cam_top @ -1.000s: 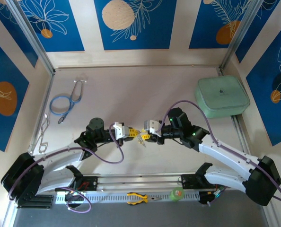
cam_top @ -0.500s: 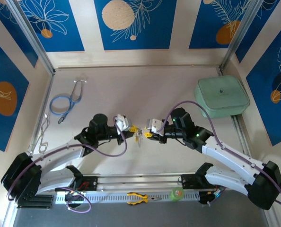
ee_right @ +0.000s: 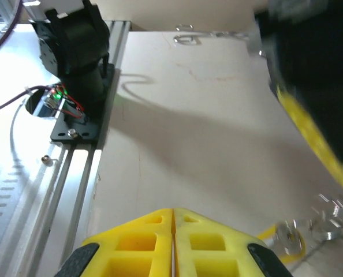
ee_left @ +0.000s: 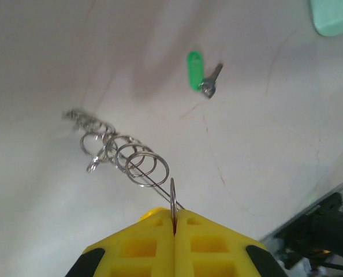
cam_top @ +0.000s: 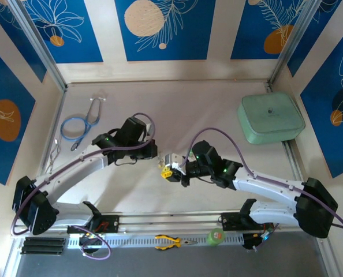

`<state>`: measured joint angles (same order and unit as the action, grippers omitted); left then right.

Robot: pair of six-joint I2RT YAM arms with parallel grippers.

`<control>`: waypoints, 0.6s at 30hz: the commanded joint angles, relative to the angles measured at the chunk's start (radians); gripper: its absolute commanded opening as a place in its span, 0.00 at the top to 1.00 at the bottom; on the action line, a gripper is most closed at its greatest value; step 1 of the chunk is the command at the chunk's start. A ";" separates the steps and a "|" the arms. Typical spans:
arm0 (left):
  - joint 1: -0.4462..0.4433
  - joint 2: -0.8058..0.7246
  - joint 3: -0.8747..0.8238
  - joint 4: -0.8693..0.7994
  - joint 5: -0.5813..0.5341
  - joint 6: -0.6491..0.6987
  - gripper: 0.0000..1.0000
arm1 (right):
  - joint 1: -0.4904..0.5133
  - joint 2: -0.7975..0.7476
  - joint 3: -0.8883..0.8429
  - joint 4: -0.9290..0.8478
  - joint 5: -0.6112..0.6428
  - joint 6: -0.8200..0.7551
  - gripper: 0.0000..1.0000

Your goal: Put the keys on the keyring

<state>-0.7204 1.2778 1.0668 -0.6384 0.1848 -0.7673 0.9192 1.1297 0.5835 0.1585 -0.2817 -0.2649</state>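
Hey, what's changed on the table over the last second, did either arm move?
The left gripper pulled away from the middle, farther from the bases and slightly left; it is shut on a ring of the keyring. The right gripper, shut, slid left and nearer. The stethoscope, green box and pliers stayed put.

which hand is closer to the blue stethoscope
Left. The left hand is off to the right of the stethoscope; the right hand lies even farther right, past the left hand.
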 commanded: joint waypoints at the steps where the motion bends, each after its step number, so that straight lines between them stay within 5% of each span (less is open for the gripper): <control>1: -0.001 -0.003 0.085 -0.207 0.041 -0.301 1.00 | 0.016 0.017 -0.032 0.147 0.074 0.036 0.88; 8: 0.007 0.089 0.178 -0.399 0.140 -0.455 1.00 | 0.056 0.101 -0.053 0.292 0.093 0.022 0.84; 18: 0.010 0.089 0.148 -0.390 0.230 -0.609 1.00 | 0.096 0.180 -0.110 0.376 0.297 -0.103 0.84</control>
<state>-0.7174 1.3777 1.2129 -0.9855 0.3733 -1.2694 1.0012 1.3071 0.5056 0.4751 -0.0608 -0.3046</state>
